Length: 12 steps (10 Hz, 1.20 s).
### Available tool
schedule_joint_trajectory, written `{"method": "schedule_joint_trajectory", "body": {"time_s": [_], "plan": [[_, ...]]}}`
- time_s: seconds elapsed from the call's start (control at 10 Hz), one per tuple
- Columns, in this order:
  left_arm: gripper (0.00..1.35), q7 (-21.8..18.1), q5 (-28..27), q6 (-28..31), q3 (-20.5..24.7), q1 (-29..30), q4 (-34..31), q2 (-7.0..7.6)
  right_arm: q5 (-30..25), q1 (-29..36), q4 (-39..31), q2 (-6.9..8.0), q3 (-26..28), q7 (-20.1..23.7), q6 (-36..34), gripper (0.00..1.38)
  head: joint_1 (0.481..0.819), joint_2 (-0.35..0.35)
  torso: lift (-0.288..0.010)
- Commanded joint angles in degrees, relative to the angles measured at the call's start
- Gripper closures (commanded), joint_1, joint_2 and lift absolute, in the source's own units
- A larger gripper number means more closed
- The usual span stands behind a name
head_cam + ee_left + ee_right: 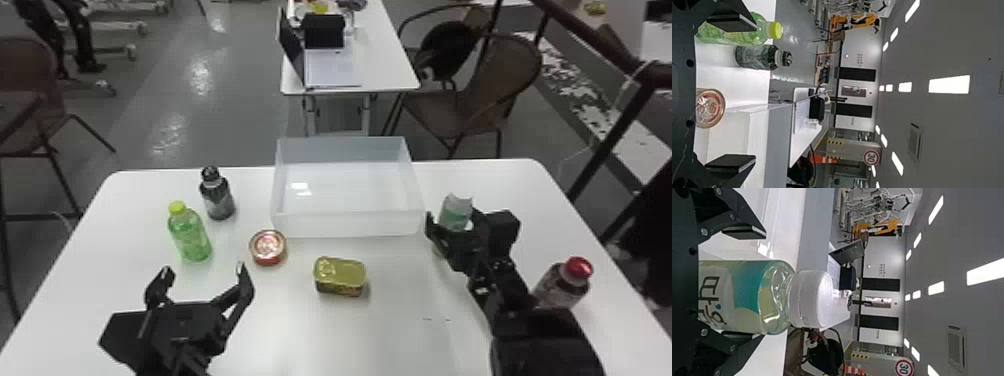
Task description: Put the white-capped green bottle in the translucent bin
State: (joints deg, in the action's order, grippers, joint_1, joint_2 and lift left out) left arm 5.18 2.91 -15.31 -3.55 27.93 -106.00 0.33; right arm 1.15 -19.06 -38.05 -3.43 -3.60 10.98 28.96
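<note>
Bottle of greenish clear plastic with white cap [742,297] stands at four o'clock from translucent rectangular bin [345,224], inside the open black right pincer [763,285]; black left pincer [204,270] is also open. Probably heavy, slippery: its middle needs firm squeeze.

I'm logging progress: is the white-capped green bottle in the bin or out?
Out: the bottle is beside the bin, between the fingers of the right gripper.

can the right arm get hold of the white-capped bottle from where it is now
Likely yes: the bottle stands between the spread fingers of the right end effector, and nothing seems to be in the way.
</note>
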Motion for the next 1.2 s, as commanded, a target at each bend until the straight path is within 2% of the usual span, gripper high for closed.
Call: {"method": "schedule_joint_trajectory", "body": {"time_s": [0.0,0.1,0.2,0.3,0.5,0.6,0.7,0.8,0.9,1.0,1.1], "plan": [[0.13,0.0,0.08,0.01,0.03,0.02,0.0,-0.15,0.17,2.62,-3.61,0.18,0.0,-1.22,-0.31,1.18,0.695,0.017,-0.047],[0.13,-0.08,0.0,-0.08,-0.06,-0.07,0.18,-0.24,4.57,5.87,-7.21,0.45,0.0,-1.22,-0.84,1.18,0.695,0.018,-0.047],[0.13,-0.17,0.0,-0.16,0.03,0.02,0.35,-0.48,7.12,11.06,-15.47,0.36,0.0,-1.22,-4.71,1.18,0.695,0.016,-0.047],[0.13,-0.26,-0.09,-0.16,0.03,-0.16,0.44,-0.48,8.87,15.01,-22.07,0.18,0.0,-0.87,-5.67,1.18,0.695,0.011,-0.047],[0.13,-0.26,-0.09,0.01,-0.23,-0.33,0.53,-0.48,12.65,22.05,-38.94,-1.31,0.0,-0.7,-10.59,1.18,0.695,0.011,-0.047],[0.13,-0.26,-0.09,0.36,-0.41,-0.51,0.53,-0.48,15.03,22.22,-42.81,-2.19,-0.18,0.45,-11.91,1.18,0.695,0.01,-0.047],[0.13,-0.26,-0.09,0.45,-0.67,-0.77,0.61,-0.48,18.54,20.46,-43.86,-3.16,-1.5,1.06,-12.0,1.17,0.695,0.009,-0.047],[0.13,-0.26,-0.09,0.63,-0.94,-1.04,0.79,-0.48,20.65,18.0,-43.33,-3.42,-2.82,1.59,-12.0,1.17,0.695,0.008,-0.047],[0.13,-0.26,0.08,0.89,-1.2,-1.3,0.79,-0.24,22.06,15.1,-40.61,-3.07,-3.87,2.21,-10.42,1.17,0.695,0.013,-0.047],[0.13,-0.26,0.08,1.33,-1.38,-1.65,0.88,-0.24,25.66,11.24,-35.07,-2.1,-4.75,5.19,-8.66,1.18,0.695,0.02,-0.047],[0.13,-0.26,0.08,1.33,-1.55,-1.83,1.05,-0.24,25.4,8.07,-30.41,-1.49,-5.1,6.78,-7.26,1.17,0.695,0.024,-0.047]]}}
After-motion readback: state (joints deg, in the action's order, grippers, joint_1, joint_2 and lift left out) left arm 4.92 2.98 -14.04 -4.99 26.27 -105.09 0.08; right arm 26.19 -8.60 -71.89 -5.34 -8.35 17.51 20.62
